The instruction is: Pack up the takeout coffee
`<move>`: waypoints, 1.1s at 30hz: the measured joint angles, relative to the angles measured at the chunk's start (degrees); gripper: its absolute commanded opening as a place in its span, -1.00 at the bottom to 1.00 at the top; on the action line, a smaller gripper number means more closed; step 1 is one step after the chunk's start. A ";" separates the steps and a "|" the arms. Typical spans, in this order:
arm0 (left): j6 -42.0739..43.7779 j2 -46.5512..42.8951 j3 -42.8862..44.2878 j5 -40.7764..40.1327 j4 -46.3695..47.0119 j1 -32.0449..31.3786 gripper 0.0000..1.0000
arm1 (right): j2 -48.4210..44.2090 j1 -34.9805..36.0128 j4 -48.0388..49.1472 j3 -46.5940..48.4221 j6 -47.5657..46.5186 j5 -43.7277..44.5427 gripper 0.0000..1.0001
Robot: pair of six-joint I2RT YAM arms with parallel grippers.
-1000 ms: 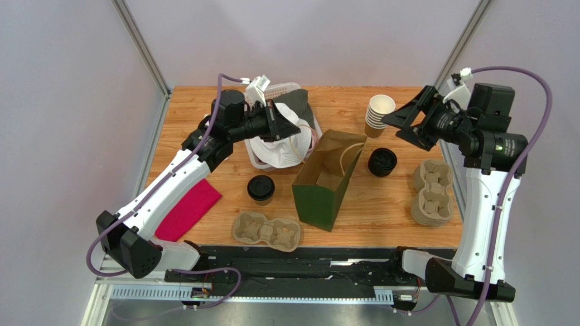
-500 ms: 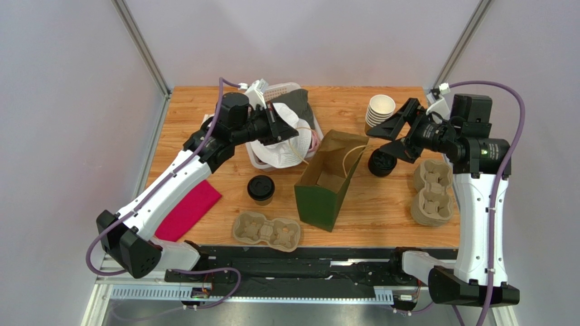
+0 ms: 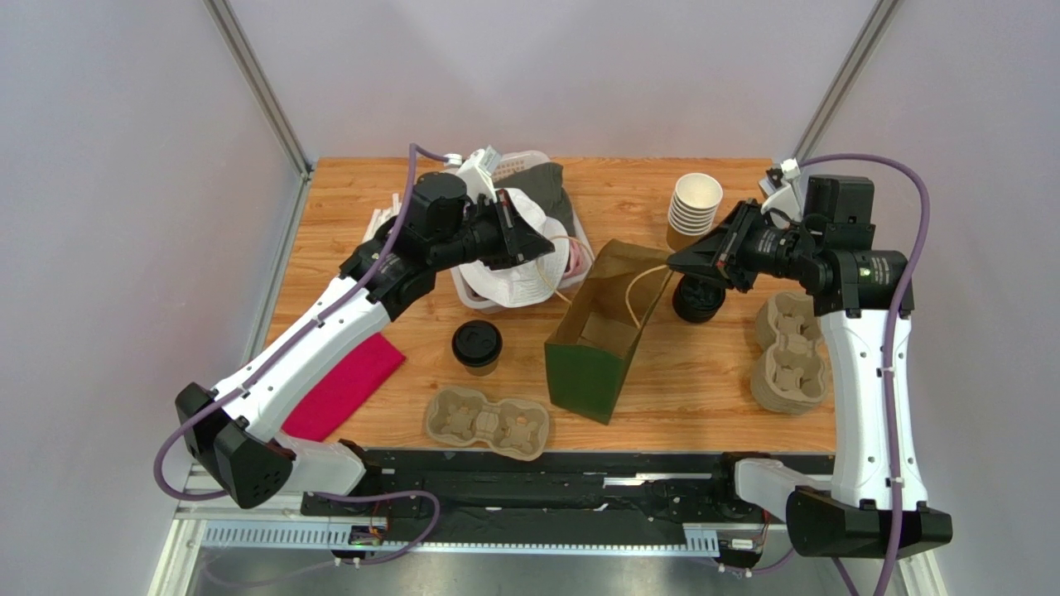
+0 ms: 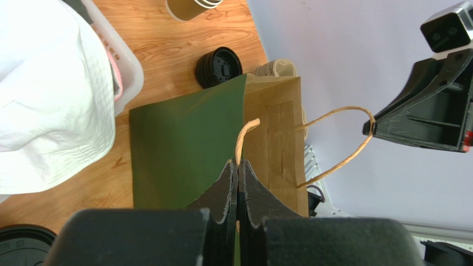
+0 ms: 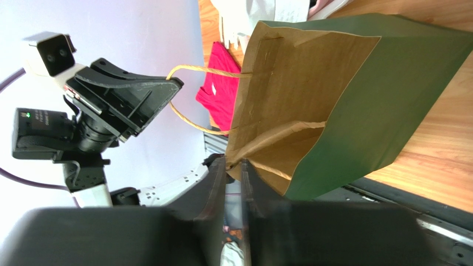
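The takeout coffee (image 3: pixel 477 345) stands upright on the table (image 3: pixel 622 186), its long axis vertical and its black lid pointing straight up. It sits on the arm bases' side of the left gripper (image 3: pixel 548 246), well apart from those fingertips and just left of the bag (image 3: pixel 597 354).

The left fingers (image 4: pixel 226 188) are pressed together on the left handle (image 4: pixel 240 141), with the cord running down into the slit between them. Across the bag's open mouth, the right gripper (image 3: pixel 676 261) has its fingers (image 5: pixel 216 183) pinching the right handle (image 4: pixel 333 114) (only the cord seems to part them).

The bag stands between the two pairs of fingertips, mouth up, brown inside and green outside. Beyond the right fingertips is a stack of cups (image 3: pixel 692 209), and a pile of lids (image 3: pixel 698 298) lies just on their near side. Under the left fingers is a basket (image 4: pixel 129 75) holding a white cloth (image 4: pixel 50 100). A cup tray (image 3: pixel 488 422) lies nearer the bases than the coffee.
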 measured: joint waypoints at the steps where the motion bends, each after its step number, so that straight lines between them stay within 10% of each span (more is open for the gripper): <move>1: 0.15 0.00 0.00 -0.24 -0.24 0.00 -1.00 | 0.20 0.00 0.02 0.00 -0.09 -0.02 -1.00; 33: 1.55 1.66 -8.04 6.51 -0.24 4.09 -1.00 | 1.29 -4.31 -6.36 -12.81 -29.07 10.95 -1.00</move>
